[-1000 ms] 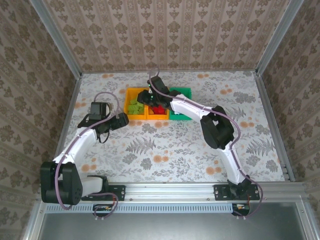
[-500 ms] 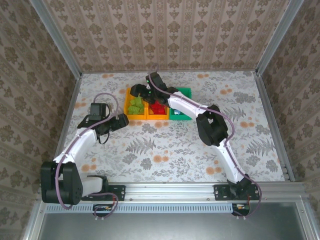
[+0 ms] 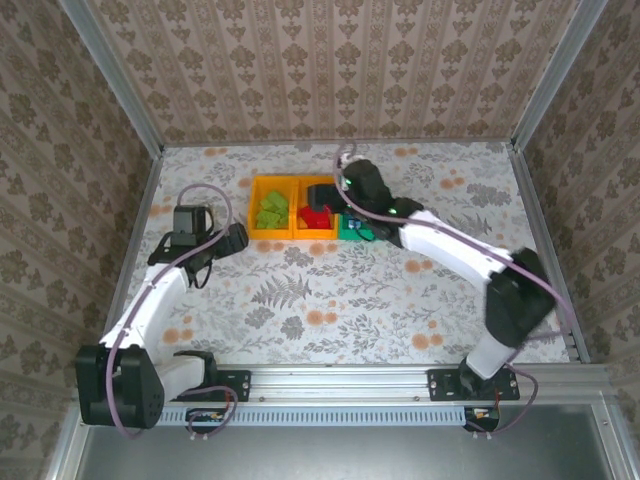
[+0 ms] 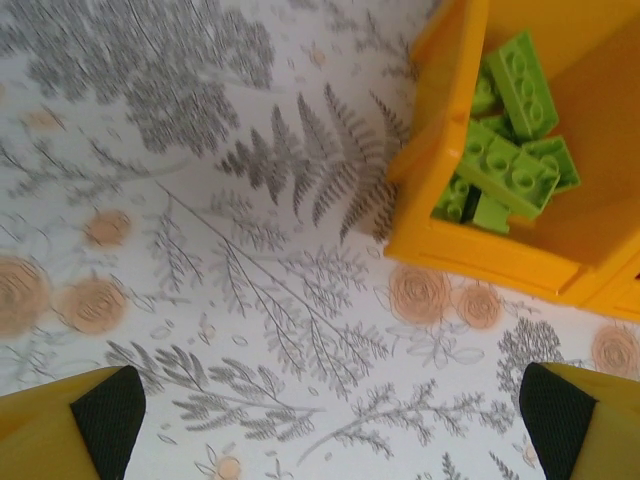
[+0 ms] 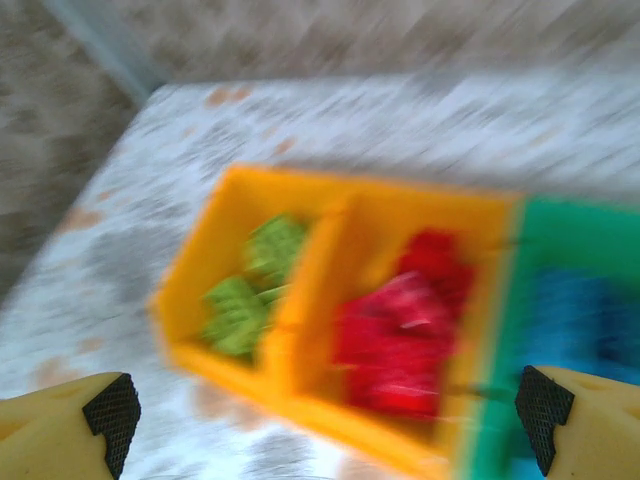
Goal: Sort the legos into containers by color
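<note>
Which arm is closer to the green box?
Right. The right end effector is over the boxes, at the edge of the green box. The left end effector is left of the orange box holding lime bricks, two boxes away.

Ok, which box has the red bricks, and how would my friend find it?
On the flowery tabletop, three small open plastic bins sit in a row at the far side. It is the middle orange-yellow rectangular bin. The other orange-yellow bin holds lime green bricks, but this one holds red bricks.

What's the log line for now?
left pincer open, empty | right pincer open, empty | legos in containers by color
</note>
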`<state>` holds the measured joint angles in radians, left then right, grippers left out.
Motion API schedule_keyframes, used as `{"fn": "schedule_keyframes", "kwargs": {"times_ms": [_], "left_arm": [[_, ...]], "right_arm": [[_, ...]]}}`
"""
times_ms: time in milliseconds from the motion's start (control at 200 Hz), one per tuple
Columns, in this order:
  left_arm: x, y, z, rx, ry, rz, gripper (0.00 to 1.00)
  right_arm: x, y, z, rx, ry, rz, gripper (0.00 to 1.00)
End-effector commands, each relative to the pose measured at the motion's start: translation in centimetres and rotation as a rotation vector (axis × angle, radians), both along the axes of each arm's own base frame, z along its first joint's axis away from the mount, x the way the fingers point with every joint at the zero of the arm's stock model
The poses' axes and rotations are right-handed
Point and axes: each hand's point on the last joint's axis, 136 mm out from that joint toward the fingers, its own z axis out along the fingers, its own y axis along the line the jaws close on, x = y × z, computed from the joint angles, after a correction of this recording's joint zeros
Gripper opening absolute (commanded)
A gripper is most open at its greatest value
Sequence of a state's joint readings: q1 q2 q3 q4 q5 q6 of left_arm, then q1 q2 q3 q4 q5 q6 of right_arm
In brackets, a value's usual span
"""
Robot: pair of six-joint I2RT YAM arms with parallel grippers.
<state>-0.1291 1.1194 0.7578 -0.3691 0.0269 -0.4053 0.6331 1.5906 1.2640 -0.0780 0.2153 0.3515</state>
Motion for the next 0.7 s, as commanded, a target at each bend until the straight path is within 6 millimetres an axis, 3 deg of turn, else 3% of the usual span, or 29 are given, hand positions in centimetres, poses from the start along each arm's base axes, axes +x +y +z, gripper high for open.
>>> {"fn": "schedule_keyframes", "kwargs": {"times_ms": [0, 80, 110, 310, 470, 615, 695], "left_arm": [[0.8, 1.7, 2.1, 0.099, -0.128, 0.028, 1.00], [1.0, 2.9, 2.5, 0.159, -0.181, 0.063, 1.00], [1.1, 3.3, 2.8, 0.176, -0.203, 0.074, 1.00], [1.2, 4.8, 3.4, 0.280, -0.260, 0.108, 1.00], [1.5, 5.6, 3.2, 0.348, -0.255, 0.114, 1.00], [1.6, 5.9, 2.3, 0.396, -0.286, 0.096, 1.00], [1.4, 6.3, 1.6, 0.427, -0.304, 0.103, 1.00]], "right_arm": [[-0.4, -11.1, -1.4, -0.482, -0.105, -0.264, 1.00], [-1.8, -16.8, -3.8, -0.528, -0.043, -0.361, 1.00], [-2.5, -18.6, -3.9, -0.510, -0.067, -0.387, 1.00], [-5.2, -26.0, -7.6, -0.272, -0.158, -0.480, 1.00], [-5.2, -27.8, -9.5, -0.264, -0.166, -0.495, 1.00], [-4.0, -27.7, -11.4, -0.233, -0.156, -0.481, 1.00], [-3.5, -27.5, -11.2, -0.229, -0.180, -0.469, 1.00]]}}
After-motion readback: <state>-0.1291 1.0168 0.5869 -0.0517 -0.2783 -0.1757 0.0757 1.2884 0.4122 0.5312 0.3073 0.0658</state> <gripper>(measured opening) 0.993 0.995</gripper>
